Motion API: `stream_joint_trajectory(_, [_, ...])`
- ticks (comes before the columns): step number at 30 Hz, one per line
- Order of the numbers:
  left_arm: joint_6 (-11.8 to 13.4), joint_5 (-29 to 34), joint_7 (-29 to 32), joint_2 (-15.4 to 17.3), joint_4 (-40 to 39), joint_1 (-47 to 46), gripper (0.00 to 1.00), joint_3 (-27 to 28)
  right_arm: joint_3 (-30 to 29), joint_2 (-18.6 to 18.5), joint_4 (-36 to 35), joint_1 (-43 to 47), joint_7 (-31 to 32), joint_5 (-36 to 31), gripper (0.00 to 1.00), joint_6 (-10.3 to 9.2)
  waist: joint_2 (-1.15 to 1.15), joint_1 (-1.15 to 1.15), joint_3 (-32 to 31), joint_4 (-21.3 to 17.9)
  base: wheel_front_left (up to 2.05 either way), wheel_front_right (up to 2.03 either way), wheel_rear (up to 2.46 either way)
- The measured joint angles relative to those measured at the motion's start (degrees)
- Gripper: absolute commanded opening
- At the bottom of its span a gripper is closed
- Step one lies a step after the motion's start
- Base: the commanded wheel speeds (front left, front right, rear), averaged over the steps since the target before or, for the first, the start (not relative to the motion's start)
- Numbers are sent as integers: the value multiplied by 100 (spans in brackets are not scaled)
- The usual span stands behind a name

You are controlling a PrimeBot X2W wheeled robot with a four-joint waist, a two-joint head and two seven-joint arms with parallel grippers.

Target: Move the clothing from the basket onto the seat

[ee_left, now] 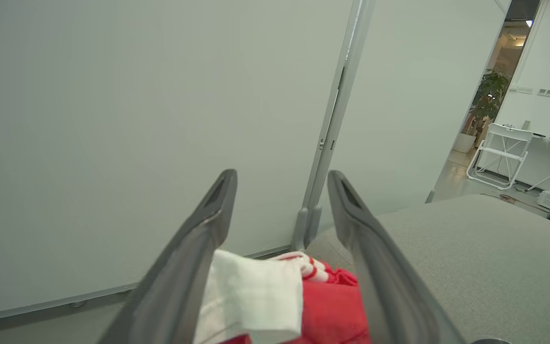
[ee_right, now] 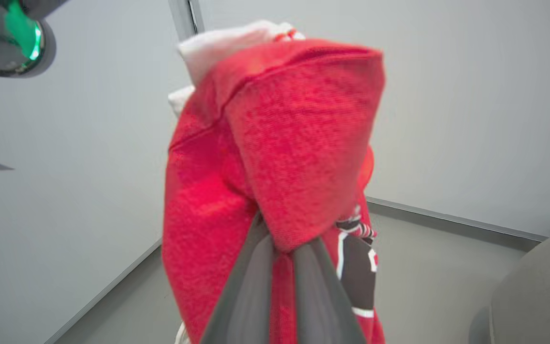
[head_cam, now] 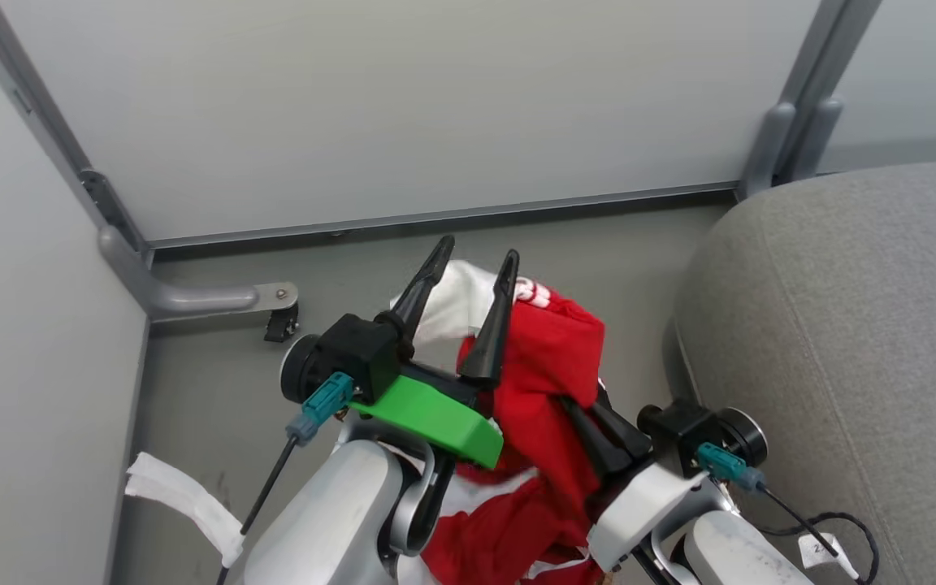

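Clothing (head_cam: 545, 366): soft, light, likely to sag; bunched red fold, the best hold, pinched by right gripper (ee_right: 282, 248); left gripper (head_cam: 478, 249) spread at 11 o'clock; seat (head_cam: 858, 325) at 3 o'clock

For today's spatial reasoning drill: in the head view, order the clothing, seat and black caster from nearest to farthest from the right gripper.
1. clothing: clamped in the right gripper.
2. seat: close on its right.
3. black caster: far off on its left.

Soft, even light throughout; the clothing (ee_right: 275, 143) looks blurred close to the right wrist lens.
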Motion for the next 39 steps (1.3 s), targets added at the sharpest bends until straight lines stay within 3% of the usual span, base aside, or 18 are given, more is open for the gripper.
stream_joint_trajectory(16, [-302, 711, -1, -1, 286, 536, 100, 810, -448, -8, -360, 499, 1, 11, 0, 0, 0, 0, 84, -1781, 0, 0, 0])
stream_joint_trajectory(26, [-450, 734, -1, -5, 397, 542, 100, 678, -1070, -11, -743, 692, 1, -93, 0, 1, 0, 0, 217, -2900, 0, 0, 0])
stream_joint_trajectory(34, [-482, 656, -1, -5, 477, 316, 100, 444, -1549, -185, -1115, 571, 1, -259, 0, 1, 0, 0, 519, -3239, 0, 0, 0])
stream_joint_trajectory(39, [-478, 699, -1, -5, 503, 218, 100, 388, -1516, -851, -1195, -299, 1, -461, 0, 1, 0, 0, 788, -3297, 0, 0, 0])
